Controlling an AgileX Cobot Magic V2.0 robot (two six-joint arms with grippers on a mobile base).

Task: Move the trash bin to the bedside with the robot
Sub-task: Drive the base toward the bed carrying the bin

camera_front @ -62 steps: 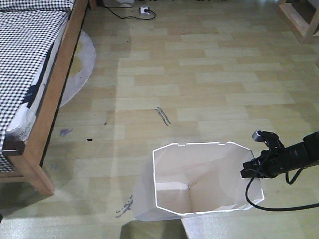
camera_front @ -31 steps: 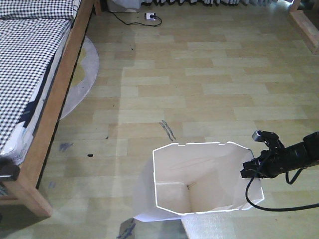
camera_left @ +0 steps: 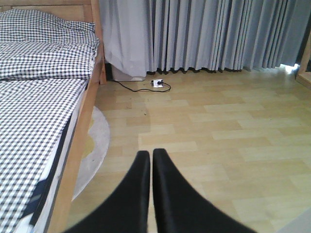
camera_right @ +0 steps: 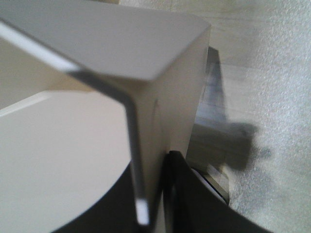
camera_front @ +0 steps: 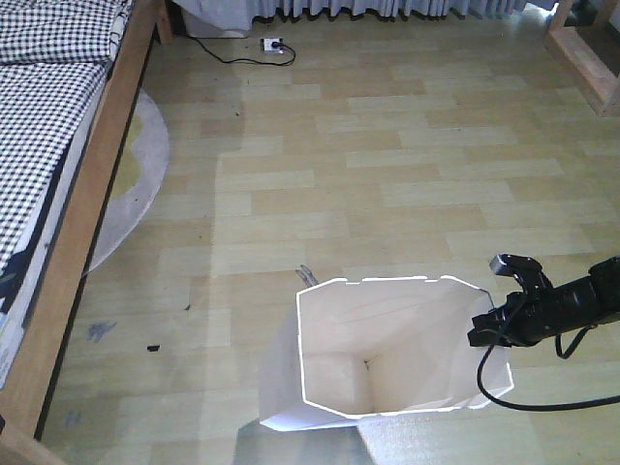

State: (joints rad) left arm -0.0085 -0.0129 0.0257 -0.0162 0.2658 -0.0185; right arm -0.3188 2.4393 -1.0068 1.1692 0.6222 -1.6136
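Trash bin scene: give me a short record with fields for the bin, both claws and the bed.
bin: white trash bin, upright, held off the floor, inside looks empty
right claw: right claw shut on the bin's rim wall, on the side away from the bed
left claw: left claw shut, holding nothing
bed: bed at the left edge of the front view, open floor between it and the bin
task status: bin not yet beside the bed

White bin [camera_front: 387,325] upright, empty, 8-sided rim, bed [camera_front: 39,126] well left
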